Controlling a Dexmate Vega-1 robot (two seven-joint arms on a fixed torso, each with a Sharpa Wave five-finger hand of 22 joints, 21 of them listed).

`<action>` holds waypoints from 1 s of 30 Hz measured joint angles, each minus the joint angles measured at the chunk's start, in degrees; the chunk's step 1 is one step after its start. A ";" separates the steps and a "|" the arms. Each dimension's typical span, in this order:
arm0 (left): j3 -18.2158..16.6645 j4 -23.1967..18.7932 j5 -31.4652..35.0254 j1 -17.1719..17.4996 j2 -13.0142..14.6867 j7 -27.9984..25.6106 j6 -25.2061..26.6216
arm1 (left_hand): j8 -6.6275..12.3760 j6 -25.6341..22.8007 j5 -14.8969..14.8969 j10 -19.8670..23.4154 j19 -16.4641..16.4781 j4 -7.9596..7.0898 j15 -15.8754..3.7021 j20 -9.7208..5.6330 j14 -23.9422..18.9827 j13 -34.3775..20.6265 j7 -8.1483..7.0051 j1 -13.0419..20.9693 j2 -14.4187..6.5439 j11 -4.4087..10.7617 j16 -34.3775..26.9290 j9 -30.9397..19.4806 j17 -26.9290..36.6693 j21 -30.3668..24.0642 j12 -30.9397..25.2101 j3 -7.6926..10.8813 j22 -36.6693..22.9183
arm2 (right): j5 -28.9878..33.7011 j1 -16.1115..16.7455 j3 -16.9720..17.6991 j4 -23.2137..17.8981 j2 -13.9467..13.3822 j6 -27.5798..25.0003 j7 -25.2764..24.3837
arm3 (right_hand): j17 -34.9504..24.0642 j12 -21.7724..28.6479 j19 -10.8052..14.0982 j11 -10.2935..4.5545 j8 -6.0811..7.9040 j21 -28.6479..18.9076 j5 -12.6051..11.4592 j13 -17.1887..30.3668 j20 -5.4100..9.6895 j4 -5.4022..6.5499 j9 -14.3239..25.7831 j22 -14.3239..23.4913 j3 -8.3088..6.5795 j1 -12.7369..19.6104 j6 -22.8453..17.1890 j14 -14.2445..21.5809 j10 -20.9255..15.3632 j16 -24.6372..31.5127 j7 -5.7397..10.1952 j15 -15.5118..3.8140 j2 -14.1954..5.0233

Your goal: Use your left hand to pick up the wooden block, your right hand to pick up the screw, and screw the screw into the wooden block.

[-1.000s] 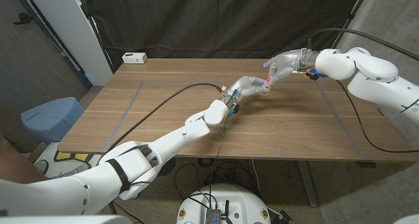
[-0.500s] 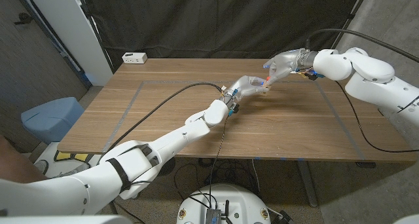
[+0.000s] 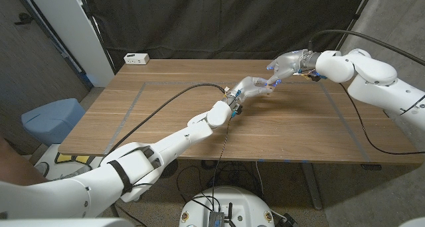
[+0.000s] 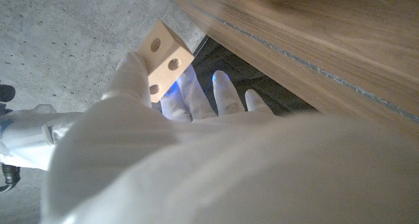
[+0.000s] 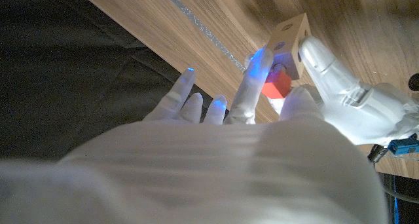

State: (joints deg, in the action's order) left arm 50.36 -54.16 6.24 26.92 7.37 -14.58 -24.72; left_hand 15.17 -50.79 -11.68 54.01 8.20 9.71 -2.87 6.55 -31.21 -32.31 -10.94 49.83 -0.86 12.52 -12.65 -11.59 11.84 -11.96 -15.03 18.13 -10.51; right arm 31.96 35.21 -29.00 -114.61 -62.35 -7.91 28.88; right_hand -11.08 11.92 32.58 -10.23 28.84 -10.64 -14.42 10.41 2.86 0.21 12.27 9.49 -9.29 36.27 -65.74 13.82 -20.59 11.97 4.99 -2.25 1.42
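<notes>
The wooden table (image 3: pixel 166 114) has a warm, streaked grain and a thin taped rectangle on its top. A white power strip (image 3: pixel 136 58) sits at its far left corner. Above the table's far middle the two glossy white arms meet. The left hand (image 3: pixel 249 87) holds the wooden block (image 4: pixel 165 60), a pale cube with round holes drilled in its faces, pinched at the fingertips and lifted off the table. The right hand (image 3: pixel 282 68) pinches the screw (image 5: pixel 276 85) by its red, blocky head, pressed against a face of the block (image 5: pixel 288 44); the remaining fingers are spread.
</notes>
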 measured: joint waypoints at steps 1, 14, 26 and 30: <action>0.00 0.00 0.00 0.00 0.00 0.00 0.00 | 0.00 0.00 0.00 0.00 0.00 0.00 0.00 0.00 0.00 0.00 0.00 0.00 0.00 0.00 0.00 0.00 0.00 0.00 -0.04 0.00 0.00 | 0.04 0.00 -0.02 -0.01 0.03 -0.02 -0.01 | 0.00 -0.14 0.00 -0.21 0.00 0.00 0.00 0.00 0.00 0.10 -0.03 0.00 0.09 -0.05 -0.24 0.02 -0.21 0.00 -0.21 -0.02 -0.01; 0.00 0.30 -0.15 0.01 -0.06 0.07 0.00 | 0.00 0.00 0.02 0.00 0.00 0.25 0.00 0.00 0.00 0.00 0.00 0.00 0.00 0.00 0.00 0.00 0.00 0.00 -0.05 0.25 0.00 | 1.75 0.27 -0.44 -0.14 0.81 -0.81 -0.75 | 0.16 -0.26 0.20 -1.26 1.07 0.00 -1.29 0.00 0.20 1.24 -1.34 -0.01 0.81 -1.44 -6.81 1.14 -2.69 0.00 -1.85 0.11 -1.14; -0.08 0.64 -0.28 0.01 -0.12 -0.05 -0.06 | 0.00 0.00 0.21 0.00 0.00 0.24 0.11 0.00 -0.11 0.00 0.00 0.00 0.00 0.00 0.00 -0.02 0.00 0.00 -0.01 0.24 0.00 | 3.47 0.29 -1.01 -0.07 1.68 -1.66 -1.36 | 0.43 -0.49 1.44 -0.90 -0.05 0.00 -1.94 0.00 0.21 2.43 -1.84 -0.01 3.13 -4.03 -7.09 2.25 -4.38 0.00 -2.02 -0.21 0.85; -0.11 0.86 -0.37 -0.02 -0.22 -0.10 -0.32 | 0.00 -0.01 0.19 0.00 0.00 0.24 0.11 0.00 -0.11 0.00 0.00 0.00 0.00 0.00 0.00 -0.02 0.00 0.00 0.01 0.24 0.00 | 3.94 0.29 -1.04 -0.10 1.82 -2.18 -1.36 | 0.44 -0.70 1.43 -0.18 -1.23 0.00 -2.11 0.00 0.21 2.84 -1.89 -0.01 3.96 -4.78 -5.45 2.48 -4.48 0.00 -1.79 0.01 1.60</action>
State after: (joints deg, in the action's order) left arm 50.25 -53.30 5.88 26.90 7.15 -14.69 -25.03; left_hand 15.17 -50.80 -11.49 54.02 8.21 9.95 -2.76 6.55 -31.31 -32.30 -10.94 49.83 -0.86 12.52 -12.65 -11.61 11.84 -11.96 -15.02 18.38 -10.51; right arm 35.90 35.50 -30.04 -114.71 -60.54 -10.08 27.52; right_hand -10.64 11.21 34.00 -10.41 27.61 -10.64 -16.53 10.41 3.08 3.06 10.38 9.47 -5.33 31.50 -71.19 16.30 -25.07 11.97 3.20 -2.23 3.02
